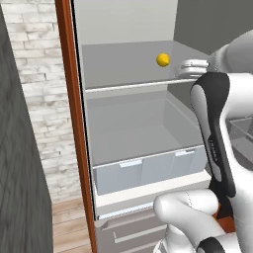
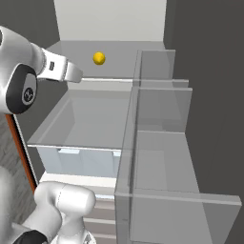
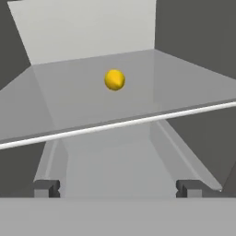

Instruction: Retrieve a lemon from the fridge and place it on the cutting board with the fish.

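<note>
The fridge [image 1: 123, 29] stands open, showing its pale grey inside. The lemon [image 1: 163, 60] [image 2: 99, 58] [image 3: 114, 79], small and bright yellow, rests alone on the upper glass shelf [image 3: 138, 120], well back from its front edge. My gripper [image 3: 118, 189] is open, short of the shelf's front edge and a little above it, facing the lemon with nothing between its fingers. My hand [image 2: 64, 70] reaches in from the left in the right base view. The cutting board and the fish are out of view.
Below the shelf is a deep compartment with a translucent drawer [image 1: 143, 170] at its front. The open door's clear bins [image 2: 162, 143] stand close on the right. A red-brown wooden panel [image 1: 74, 123] and a brick wall [image 1: 39, 99] border the left side.
</note>
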### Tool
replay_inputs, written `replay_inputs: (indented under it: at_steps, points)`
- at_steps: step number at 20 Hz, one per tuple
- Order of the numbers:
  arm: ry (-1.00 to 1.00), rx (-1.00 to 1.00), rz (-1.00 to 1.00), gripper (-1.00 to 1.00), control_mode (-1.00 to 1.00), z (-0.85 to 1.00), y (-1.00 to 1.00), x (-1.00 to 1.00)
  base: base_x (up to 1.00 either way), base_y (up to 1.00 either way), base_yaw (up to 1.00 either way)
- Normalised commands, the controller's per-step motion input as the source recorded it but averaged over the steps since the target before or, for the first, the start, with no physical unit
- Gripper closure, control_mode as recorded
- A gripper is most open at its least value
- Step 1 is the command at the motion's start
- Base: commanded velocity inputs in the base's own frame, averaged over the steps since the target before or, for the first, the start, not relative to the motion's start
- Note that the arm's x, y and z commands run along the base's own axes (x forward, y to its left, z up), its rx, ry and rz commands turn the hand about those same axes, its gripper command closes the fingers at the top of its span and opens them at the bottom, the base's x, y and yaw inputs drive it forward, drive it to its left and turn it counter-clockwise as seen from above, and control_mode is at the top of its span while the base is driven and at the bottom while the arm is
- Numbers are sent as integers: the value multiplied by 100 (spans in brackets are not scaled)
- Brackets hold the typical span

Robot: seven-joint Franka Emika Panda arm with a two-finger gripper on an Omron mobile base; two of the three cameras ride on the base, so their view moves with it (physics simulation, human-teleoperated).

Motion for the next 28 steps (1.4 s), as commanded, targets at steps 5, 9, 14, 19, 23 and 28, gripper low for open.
replay_inputs:
  at_steps: [5, 9, 14, 19, 23, 28]
  points:
    - [13, -1, 0, -100, -100, 11, -14, 61, 0, 0, 0]
    - [0, 0, 0, -100, -100, -37, 0, 44, 0, 0, 0]
    - [-1, 0, 0, -100, -100, -20, -3, 46, 0, 0, 0]
    - [0, 0, 0, -100, -100, 0, 0, 61, 0, 0, 0]
    - [0, 0, 0, -100, -100, 0, 0, 61, 0, 0, 0]
    - [0, 0, 0, -100, -100, 0, -3, 69, 0, 0, 0]
